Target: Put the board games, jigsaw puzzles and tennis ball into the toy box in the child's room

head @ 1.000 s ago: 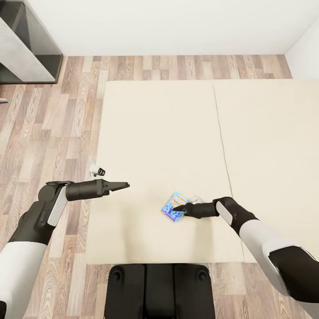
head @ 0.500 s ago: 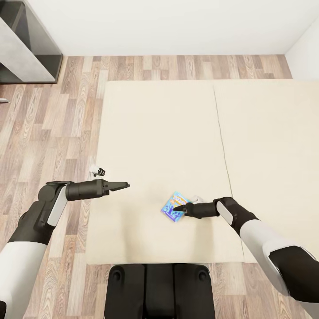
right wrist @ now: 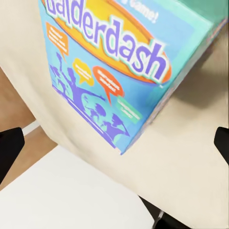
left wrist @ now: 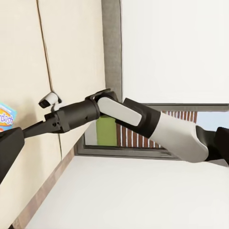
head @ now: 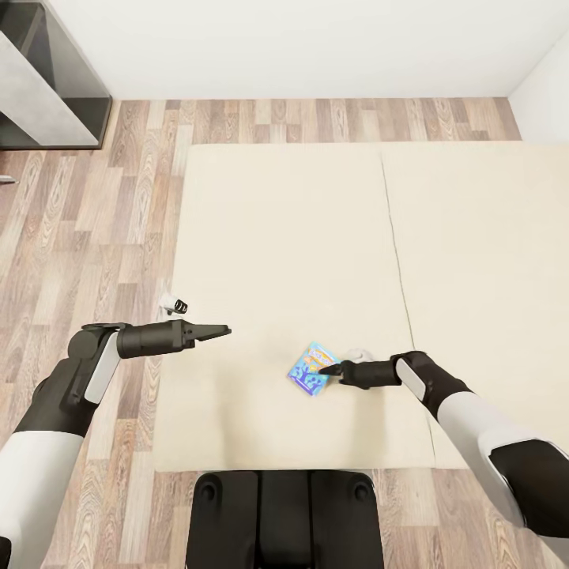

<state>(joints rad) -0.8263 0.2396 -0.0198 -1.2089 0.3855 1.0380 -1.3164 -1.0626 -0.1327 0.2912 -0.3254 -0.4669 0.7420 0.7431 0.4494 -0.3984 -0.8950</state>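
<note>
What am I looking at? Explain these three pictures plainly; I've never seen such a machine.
It is a two-armed robot, drawn by a simulator. The large picture comes from a camera on its head, looking down at a cream bed. The other two come from cameras near each wrist. One blue board game lies on the bed; the right wrist picture reads its name, "Balderdash". The right claw is open at the game's edge and grips nothing yet. The left claw hangs empty over the bed's side.
</note>
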